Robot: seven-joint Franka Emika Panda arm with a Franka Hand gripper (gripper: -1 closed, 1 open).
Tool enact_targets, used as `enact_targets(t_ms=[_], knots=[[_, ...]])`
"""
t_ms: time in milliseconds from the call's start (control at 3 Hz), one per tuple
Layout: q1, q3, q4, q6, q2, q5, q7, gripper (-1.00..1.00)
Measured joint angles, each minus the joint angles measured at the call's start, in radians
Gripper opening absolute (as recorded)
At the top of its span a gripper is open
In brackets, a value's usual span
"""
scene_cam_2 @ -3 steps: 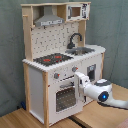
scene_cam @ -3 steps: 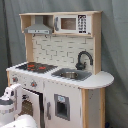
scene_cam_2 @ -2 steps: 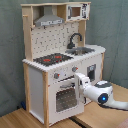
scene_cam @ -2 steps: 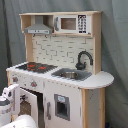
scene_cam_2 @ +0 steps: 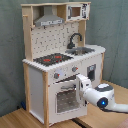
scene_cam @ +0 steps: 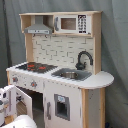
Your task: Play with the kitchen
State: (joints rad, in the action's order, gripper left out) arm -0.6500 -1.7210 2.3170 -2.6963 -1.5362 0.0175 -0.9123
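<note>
You see a white and light-wood kitchen (scene_cam_2: 55,65), red-ringed black hob (scene_cam_2: 52,59), black faucet (scene_cam: 83,59), seemingly brick-patterned back (scene_cam: 60,50).

The arm (scene_cam_2: 102,97) reaches in low and level; its gripper (scene_cam_2: 81,85) fingers are hidden.

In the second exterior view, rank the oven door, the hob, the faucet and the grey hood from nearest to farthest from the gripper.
1. Oven door: right at the gripper, low on the kitchen's front.
2. Hob: on the counter above, toward the second exterior view's left.
3. Faucet: behind the sink, higher up.
4. Grey hood: at the top, farthest.
</note>
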Motion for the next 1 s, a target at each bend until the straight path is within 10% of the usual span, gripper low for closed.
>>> enact_targets(t_ms=[1000], knots=[[0.018,-0.006,-0.133,0.274,0.016,0.049,-0.060,-1.00]])
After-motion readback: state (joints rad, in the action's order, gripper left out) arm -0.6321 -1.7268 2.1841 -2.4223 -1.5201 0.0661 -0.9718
